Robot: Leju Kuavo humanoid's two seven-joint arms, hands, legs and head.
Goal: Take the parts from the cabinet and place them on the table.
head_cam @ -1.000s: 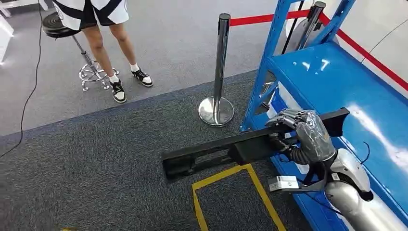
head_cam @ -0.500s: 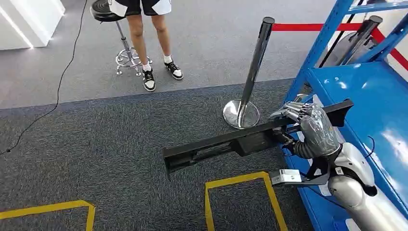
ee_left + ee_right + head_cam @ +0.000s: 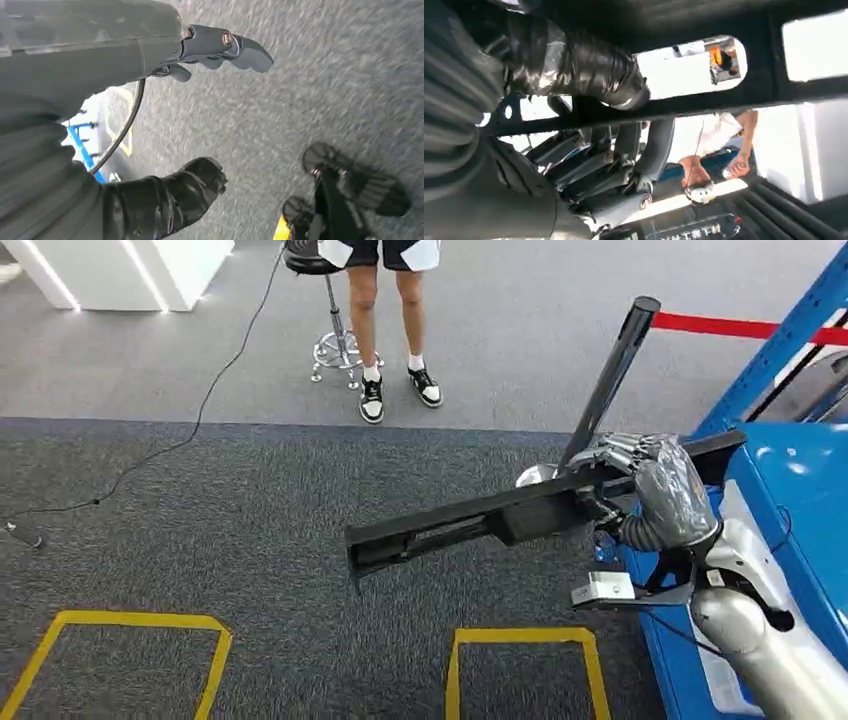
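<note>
Fingers of the right hand wrapped over the top of the long black part, closed tight on it near one end. In the right wrist view, dark fingers and thumb clamped round a black bar of the same part, slotted openings showing through it. Part held roughly level and slightly tilted, well above the dark grey carpet, reaching out from the hand toward the left of the head view; short end poking past the hand toward the blue cabinet. Carried in the air, touching neither shelf nor floor.

Left hand seen from its wrist camera hanging over the carpet, fingers spread apart from the thick thumb, nothing between them.

Chrome stanchion post just behind the part, a red belt running off its top toward the cabinet. Yellow tape outlines on the carpet below. Farther back on lighter floor, a person's legs in black-and-white shoes beside a stool with a chrome base. Black cable trailing across the floor on the left.
</note>
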